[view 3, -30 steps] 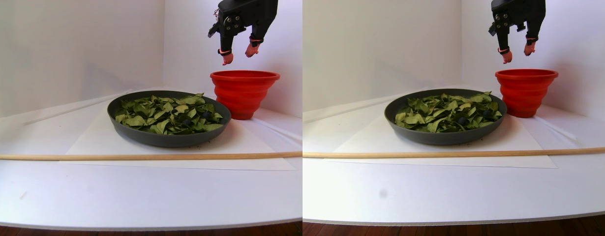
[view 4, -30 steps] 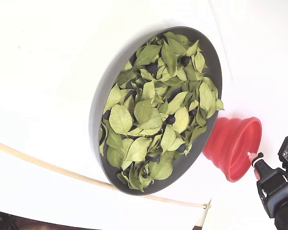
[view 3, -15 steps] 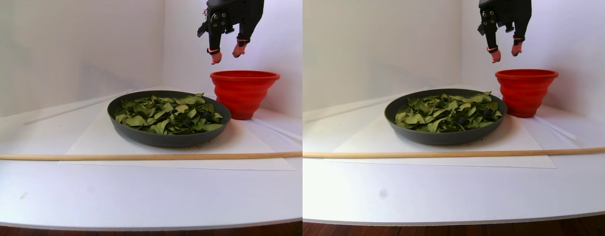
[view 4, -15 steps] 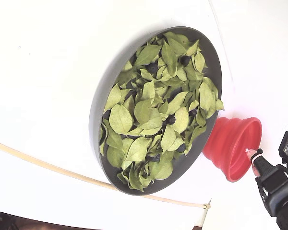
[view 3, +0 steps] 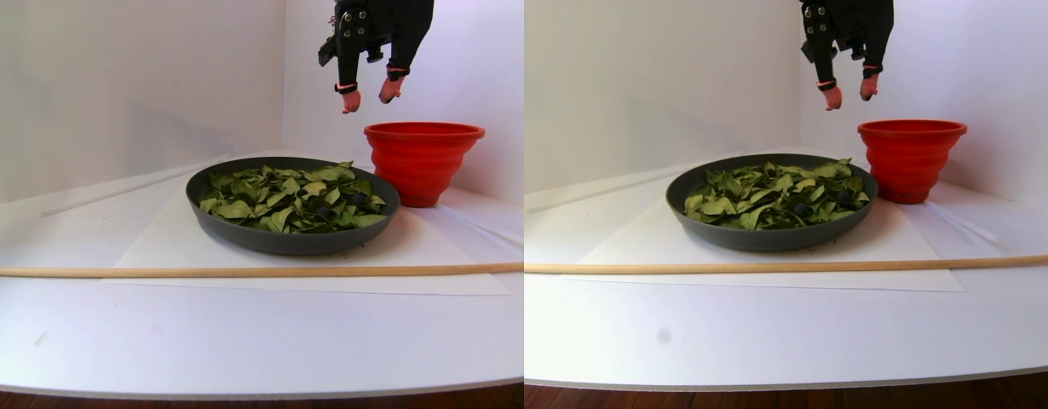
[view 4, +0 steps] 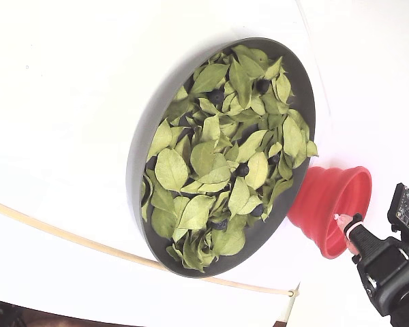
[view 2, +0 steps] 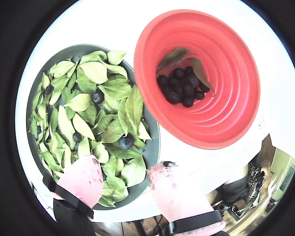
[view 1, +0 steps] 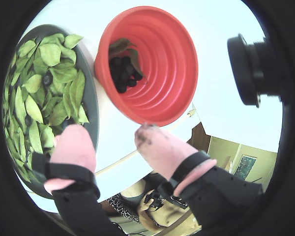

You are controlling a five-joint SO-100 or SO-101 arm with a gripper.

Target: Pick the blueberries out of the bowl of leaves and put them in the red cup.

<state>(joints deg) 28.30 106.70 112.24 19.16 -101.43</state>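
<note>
Since a second ago, we see the end effector (view 3: pixel 369 92) has shifted left in the stereo pair view, from above the cup's rim to the air over the gap between cup and bowl. Its pink-padded fingers (view 2: pixel 83 179) stand apart with nothing between them, touching nothing; one pad shows dark stains.

Nearest us in the stereo pair view, a wooden stick (view 3: pixel 234 271) lies across the white desk (view 3: pixel 234 341). Behind it sits the bowl (view 3: pixel 277 239), filled with leaves (view 4: pixel 204 157), with blueberries (view 2: pixel 126 142) scattered among them. Just beyond and right stands the cup (view 3: pixel 423 162), close to the bowl's rim; in a wrist view it holds a cluster of blueberries and a couple of leaves.
</note>
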